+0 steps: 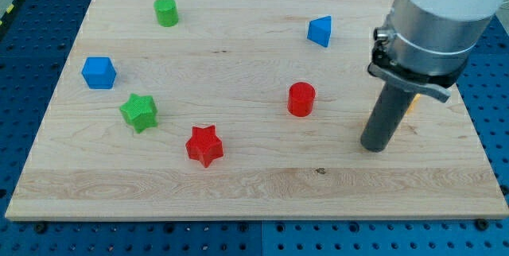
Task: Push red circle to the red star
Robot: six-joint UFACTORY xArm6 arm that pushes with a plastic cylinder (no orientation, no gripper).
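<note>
The red circle (301, 98), a short cylinder, stands on the wooden board (254, 184) right of the middle. The red star (204, 145) lies to its lower left, well apart from it. My tip (374, 147) rests on the board to the right of the red circle and a little lower, with a clear gap between them. The rod rises into the arm's grey and white body at the view's top right.
A green cylinder (166, 11) stands at the top left. A blue cube (99, 72) and a green star (139, 112) lie at the left. A blue triangular block (320, 31) sits at the top right. A yellow-orange block (414, 99) peeks out behind the rod.
</note>
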